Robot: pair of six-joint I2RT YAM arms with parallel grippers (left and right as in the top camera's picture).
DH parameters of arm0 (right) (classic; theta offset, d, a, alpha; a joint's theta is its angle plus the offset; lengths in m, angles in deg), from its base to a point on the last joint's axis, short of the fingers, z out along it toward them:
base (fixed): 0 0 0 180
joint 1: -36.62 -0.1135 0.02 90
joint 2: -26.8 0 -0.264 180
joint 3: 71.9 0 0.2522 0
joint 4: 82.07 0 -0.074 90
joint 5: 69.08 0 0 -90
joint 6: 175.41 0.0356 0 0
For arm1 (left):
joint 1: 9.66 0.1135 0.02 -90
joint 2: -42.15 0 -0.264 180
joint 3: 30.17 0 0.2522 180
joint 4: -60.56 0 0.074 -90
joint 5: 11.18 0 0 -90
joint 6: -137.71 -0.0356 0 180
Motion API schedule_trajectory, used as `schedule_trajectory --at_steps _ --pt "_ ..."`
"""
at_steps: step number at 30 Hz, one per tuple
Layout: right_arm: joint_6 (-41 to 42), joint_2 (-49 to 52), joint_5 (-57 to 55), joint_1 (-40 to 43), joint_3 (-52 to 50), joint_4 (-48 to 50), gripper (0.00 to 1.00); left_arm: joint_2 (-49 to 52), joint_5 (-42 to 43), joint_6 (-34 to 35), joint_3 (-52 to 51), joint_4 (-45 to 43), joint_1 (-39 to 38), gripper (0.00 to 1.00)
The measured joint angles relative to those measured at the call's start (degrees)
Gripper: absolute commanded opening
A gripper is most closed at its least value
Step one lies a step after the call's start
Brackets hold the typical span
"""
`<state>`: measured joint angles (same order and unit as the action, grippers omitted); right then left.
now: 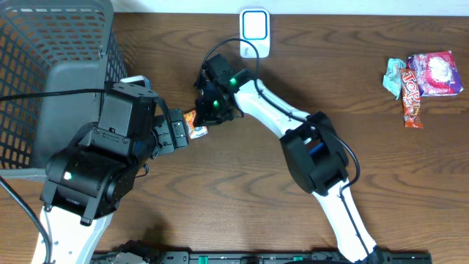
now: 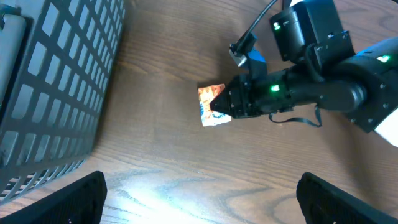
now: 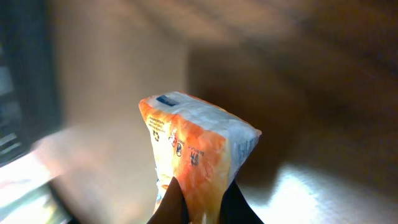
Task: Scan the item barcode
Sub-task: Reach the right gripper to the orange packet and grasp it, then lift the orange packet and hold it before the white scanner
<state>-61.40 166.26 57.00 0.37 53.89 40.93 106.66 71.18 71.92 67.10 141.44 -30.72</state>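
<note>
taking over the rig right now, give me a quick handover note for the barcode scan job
Right gripper: shut on the orange snack packet, around the middle of the table. I cannot tell whether the packet is lifted.
Left gripper: open, holding nothing, close beside the packet.
White device, likely the scanner: at the far edge, apart from the packet.
Other snacks: far right. Basket: left.
Done: packet gripped.
Left: bring it to the scanner and show the barcode.
</note>
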Motion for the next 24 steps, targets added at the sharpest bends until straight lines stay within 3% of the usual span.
schedule_trajectory --at_steps 6,10,18,24 --pt "-3.87 0.00 25.42 7.37 0.02 -0.20 0.01 0.00 0.00 0.00 0.00 -0.02 0.00 0.98" --pt "-7.89 0.00 33.68 12.13 0.07 -5.46 0.01 0.00 0.00 0.00 0.00 0.00 0.00 0.98" --pt "-12.55 0.00 30.91 12.50 0.09 -9.51 0.01 0.00 0.00 0.00 0.00 -0.02 0.00 0.98" --pt "-11.65 -0.76 11.39 12.26 4.33 -13.79 0.01 0.00 0.00 0.00 0.00 0.00 0.00 0.98"
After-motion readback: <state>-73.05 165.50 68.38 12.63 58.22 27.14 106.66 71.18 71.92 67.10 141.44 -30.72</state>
